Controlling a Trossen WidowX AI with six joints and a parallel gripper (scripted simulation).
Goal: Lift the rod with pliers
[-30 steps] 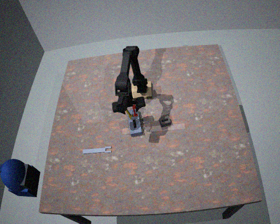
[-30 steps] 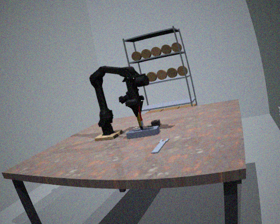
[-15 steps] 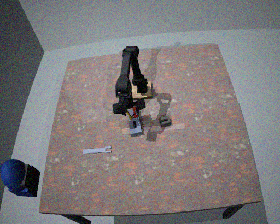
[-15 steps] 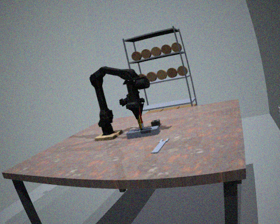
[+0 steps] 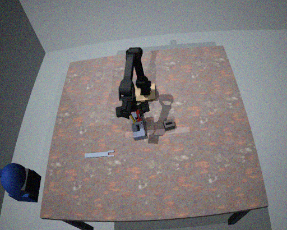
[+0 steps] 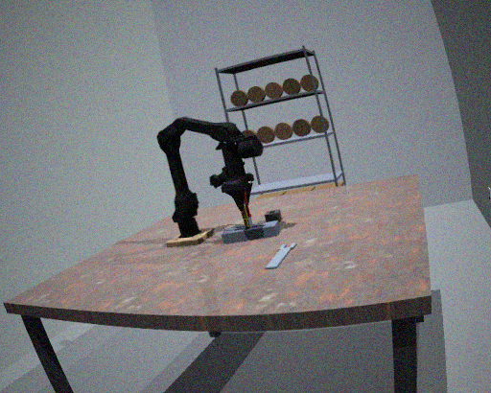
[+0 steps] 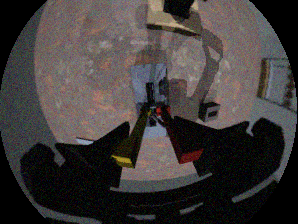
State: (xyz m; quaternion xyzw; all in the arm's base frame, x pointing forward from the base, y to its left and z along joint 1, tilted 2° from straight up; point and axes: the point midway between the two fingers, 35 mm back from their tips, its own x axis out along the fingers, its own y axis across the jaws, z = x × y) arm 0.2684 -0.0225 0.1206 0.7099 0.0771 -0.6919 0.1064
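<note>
1. The hand (image 5: 135,114) (image 6: 245,210) (image 7: 152,121) grasps the locking pliers (image 5: 138,115) (image 6: 249,218) (image 7: 136,140) by their yellow and red handles, which spread apart toward the ends.
2. The pliers point down at the gray channel block (image 5: 139,134) (image 6: 233,235) (image 7: 141,75); whether their jaws surround the rod, I cannot tell.
3. The rod's place is at the block's dark slot, too obscure to make out.
4. The flat forked bar (image 5: 97,154) (image 6: 278,258) lies apart on the tabletop (image 5: 170,179) (image 6: 190,283) (image 7: 75,75).

A mottled table (image 5: 164,179) (image 6: 199,288) (image 7: 75,85) bears, seemingly, a channel block (image 5: 139,134) (image 6: 233,236) (image 7: 140,75).
</note>
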